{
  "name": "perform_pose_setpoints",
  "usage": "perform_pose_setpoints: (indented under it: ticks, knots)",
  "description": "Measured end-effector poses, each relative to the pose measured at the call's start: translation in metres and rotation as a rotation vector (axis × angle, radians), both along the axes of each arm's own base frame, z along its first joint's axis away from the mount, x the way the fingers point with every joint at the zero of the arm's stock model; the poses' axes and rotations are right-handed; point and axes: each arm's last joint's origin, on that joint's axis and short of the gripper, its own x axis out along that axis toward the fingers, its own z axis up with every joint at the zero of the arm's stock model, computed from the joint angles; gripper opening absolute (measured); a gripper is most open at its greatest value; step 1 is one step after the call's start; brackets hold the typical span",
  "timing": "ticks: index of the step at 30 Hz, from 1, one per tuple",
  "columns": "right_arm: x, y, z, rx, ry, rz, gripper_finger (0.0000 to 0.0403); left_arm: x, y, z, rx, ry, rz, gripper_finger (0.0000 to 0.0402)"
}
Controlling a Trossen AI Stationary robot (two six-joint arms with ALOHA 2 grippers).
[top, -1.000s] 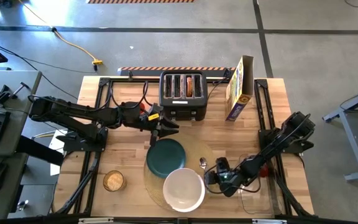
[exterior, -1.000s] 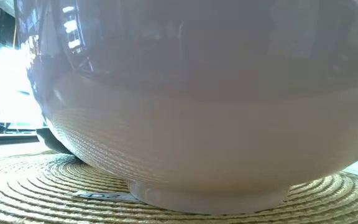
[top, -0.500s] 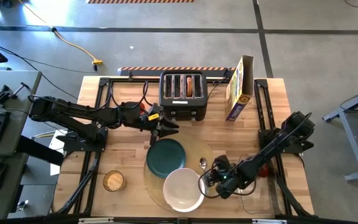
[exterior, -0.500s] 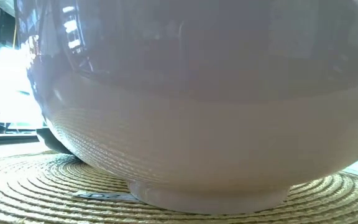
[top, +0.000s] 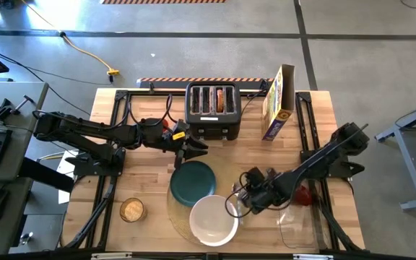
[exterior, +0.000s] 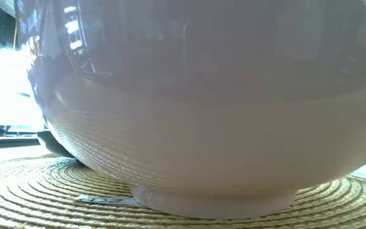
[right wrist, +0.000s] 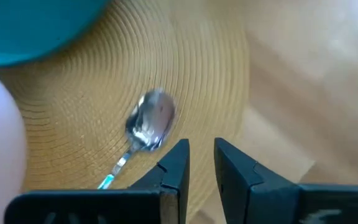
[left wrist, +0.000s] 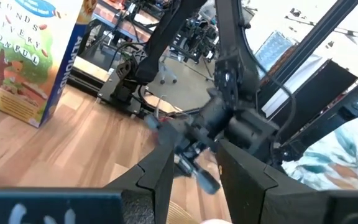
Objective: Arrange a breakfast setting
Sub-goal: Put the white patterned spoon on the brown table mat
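A small metal spoon (right wrist: 148, 124) lies on the round tan placemat (top: 226, 172), next to the dark teal plate (top: 193, 182) and the white bowl (top: 213, 219), which both rest on the mat. The bowl (exterior: 196, 102) fills the low view. My right gripper (top: 238, 198) hovers low over the mat just beside the spoon, its fingers narrowly open and empty (right wrist: 202, 155). My left gripper (top: 196, 150) waits open and empty between the toaster and the plate. A small round dish of grainy tan food sits on the table at the front left.
A black four-slot toaster (top: 212, 108) and a cereal box (top: 278, 101) stand at the back. A small red thing (top: 305, 195) sits beside my right arm, partly hidden. A clear item (top: 295, 225) lies at the front right. Bare wood shows right of the mat.
My right gripper has moved toward the table's far edge, over the placemat to the spoon. The spoon, bowl and plate have stayed where they were.
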Motion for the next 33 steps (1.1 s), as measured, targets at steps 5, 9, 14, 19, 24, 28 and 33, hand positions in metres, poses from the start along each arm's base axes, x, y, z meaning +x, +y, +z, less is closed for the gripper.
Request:
perform_pose_setpoints:
  ticks: [5,9,14,19,24,28,33]
  knots:
    - [-0.006,-0.023,0.033,-0.118,-0.005,0.169,0.0053,0.000,0.001,0.000,-0.011,0.002,0.027,0.0113]
    - [-0.013,-0.044,0.053,-0.195,-0.013,0.300,0.0053,0.000,0.001,0.000,-0.010,0.000,0.035,0.0113]
    - [-0.025,-0.066,0.066,-0.235,-0.044,0.429,0.0053,0.000,0.001,0.000,-0.011,-0.001,0.035,0.0113]
    - [-0.034,-0.081,0.053,-0.156,-0.145,0.639,0.0053,0.000,0.001,0.001,-0.011,-0.005,0.047,0.0113]
    - [-0.039,-0.095,0.032,-0.093,-0.281,0.682,0.0053,0.000,0.002,0.001,-0.008,-0.006,0.075,0.0113]
    - [-0.041,-0.099,0.017,-0.046,-0.299,0.722,0.0053,0.000,0.002,0.001,-0.009,-0.006,0.075,0.0113]
    - [-0.037,-0.098,0.005,-0.044,-0.307,0.762,0.0053,0.000,0.003,0.001,-0.008,-0.007,0.086,0.0113]
